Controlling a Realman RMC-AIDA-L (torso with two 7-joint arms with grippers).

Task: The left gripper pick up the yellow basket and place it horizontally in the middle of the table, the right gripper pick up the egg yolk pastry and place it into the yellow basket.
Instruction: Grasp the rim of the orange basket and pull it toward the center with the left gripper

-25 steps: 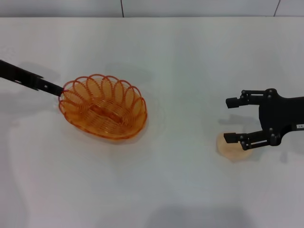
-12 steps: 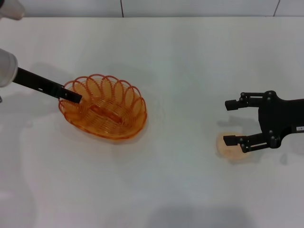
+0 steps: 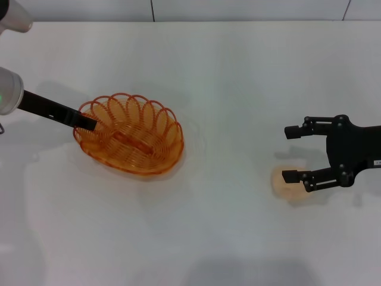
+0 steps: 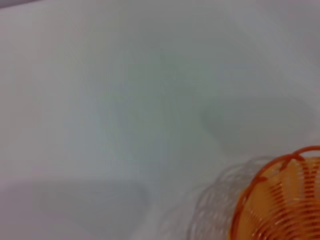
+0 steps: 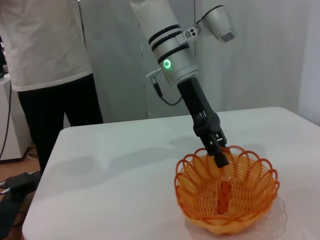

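Observation:
The yellow basket [image 3: 137, 143] stands upright on the white table [image 3: 208, 71], left of the middle. It also shows in the right wrist view [image 5: 235, 200] and partly in the left wrist view [image 4: 285, 210]. My left gripper [image 3: 88, 124] reaches in from the left, its tip at the basket's left rim; in the right wrist view [image 5: 220, 159] it slants down onto that rim. The egg yolk pastry [image 3: 286, 186] lies on the table at the right. My right gripper [image 3: 290, 154] is open just above it, with the near finger over the pastry's edge.
A person in a white shirt and black trousers [image 5: 45, 60] stands beyond the table's far side. The table's back edge meets a tiled wall [image 3: 238, 9]. Bare table lies between the basket and the pastry.
My left arm has come in from the left. Its tip moved from outside the basket's rim to the rim itself. The basket and pastry have stayed put. My right gripper has barely shifted.

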